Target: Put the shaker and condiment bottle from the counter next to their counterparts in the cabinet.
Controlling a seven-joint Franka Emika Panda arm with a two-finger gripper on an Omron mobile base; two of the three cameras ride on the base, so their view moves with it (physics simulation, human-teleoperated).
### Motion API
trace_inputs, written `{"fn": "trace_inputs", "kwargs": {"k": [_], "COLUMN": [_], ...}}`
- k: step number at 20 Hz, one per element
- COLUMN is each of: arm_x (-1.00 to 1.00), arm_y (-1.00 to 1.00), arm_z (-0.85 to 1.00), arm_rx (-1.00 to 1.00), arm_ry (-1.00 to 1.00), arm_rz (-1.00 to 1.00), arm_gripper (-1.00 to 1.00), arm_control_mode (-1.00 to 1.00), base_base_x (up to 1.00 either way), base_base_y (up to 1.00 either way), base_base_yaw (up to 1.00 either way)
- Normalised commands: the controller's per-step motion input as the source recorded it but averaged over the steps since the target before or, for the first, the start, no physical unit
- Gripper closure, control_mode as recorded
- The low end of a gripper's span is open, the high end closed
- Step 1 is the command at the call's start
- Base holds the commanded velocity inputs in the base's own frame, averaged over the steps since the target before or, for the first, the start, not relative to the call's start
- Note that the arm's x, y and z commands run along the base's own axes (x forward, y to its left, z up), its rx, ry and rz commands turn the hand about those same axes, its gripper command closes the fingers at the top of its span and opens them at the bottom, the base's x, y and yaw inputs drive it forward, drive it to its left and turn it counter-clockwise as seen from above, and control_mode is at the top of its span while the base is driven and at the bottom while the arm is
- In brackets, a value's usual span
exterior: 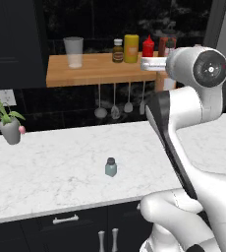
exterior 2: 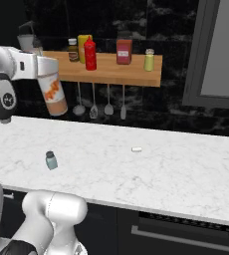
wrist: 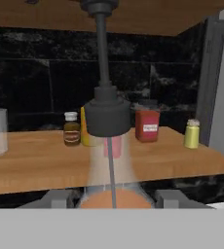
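Left base view: the white arm fills the right half of the frame, raised toward the cabinet (exterior: 85, 71), a wooden shelf board across the upper middle. On the shelf stand a clear glass (exterior: 74, 51), a small brown jar (exterior: 117, 50), the yellow cylindrical bottle (exterior: 131, 48) and the red squeeze bottle (exterior: 148, 47). The shaker (exterior: 110, 167) stands upright at lower centre on the counter (exterior: 61, 167), apparently waiting its turn. A potted plant (exterior: 7, 123) sits at the left edge.

Right base view: at upper left the gripper (exterior 2: 46, 67) is clamped around the upper part of the condiment bottle (exterior 2: 54, 94), which hangs upright, clear of the worktop and just below shelf level, probably being carried up. The yellow-green shaker (exterior 2: 149, 60) stands at the shelf's right end.

Hand view: the bottle's pump top rises through the centre, held vertical so it should stand once set down. The shelf lies ahead, with open board beside the sauces.
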Motion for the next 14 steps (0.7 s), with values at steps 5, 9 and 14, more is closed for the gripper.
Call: {"fn": "trace_inputs", "kwargs": {"k": [5, 9, 14], "arm_x": [-0.02, 0.00, 0.17], "arm_y": [0.46, 0.01, 0.00], "arm_z": [0.09, 0.52, 0.24], "arm_rx": [-0.11, 0.00, 0.00], "arm_ry": [-0.08, -0.18, -0.14], "arm_rz": [0.18, 0.14, 0.13], "arm_gripper": [1.00, 1.00, 1.00], "arm_control_mode": [-1.00, -1.00, -1.00], "base_base_x": [0.00, 0.00, 0.00], "base_base_y": [0.00, 0.00, 0.00], "base_base_yaw": [0.00, 0.00, 0.00]}}
